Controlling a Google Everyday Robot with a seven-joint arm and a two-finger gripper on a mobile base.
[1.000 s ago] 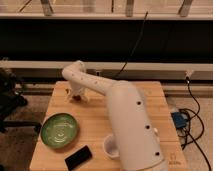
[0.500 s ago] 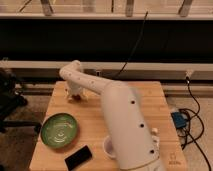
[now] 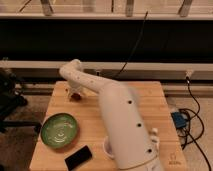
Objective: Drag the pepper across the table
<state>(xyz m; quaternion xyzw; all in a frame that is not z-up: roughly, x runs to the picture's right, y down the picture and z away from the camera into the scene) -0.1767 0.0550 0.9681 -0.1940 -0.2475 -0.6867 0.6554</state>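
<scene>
Camera view looks down over the robot's white arm [image 3: 122, 117], whose bulky lower section fills the middle of the frame and covers much of the bench [image 3: 160, 100], a light wooden butcher-block top with visible plank strips. The arm reaches away from the camera toward the far left corner of the bench, bends at an elbow near that edge and turns downward. The gripper [image 3: 75, 91] sits below that bend, low over the bench surface near the far left corner; it is partly open and closing. The pepper [image 3: 75, 95], small, dark red and roundish, lies on the bench right at the gripper, and it is not clear whether they touch.

On the near left part of the bench stands a green bowl [image 3: 59, 131], well apart from the pepper and much larger than it. Just beside the bowl, at the near edge, lies a flat black phone [image 3: 78, 157], set at a slant. A white cup [image 3: 107, 148] is partly hidden behind the arm's thick base, only its left rim showing. Beyond the bench's right side, black cables [image 3: 192, 125] and a blue object [image 3: 179, 120] lie on the floor
</scene>
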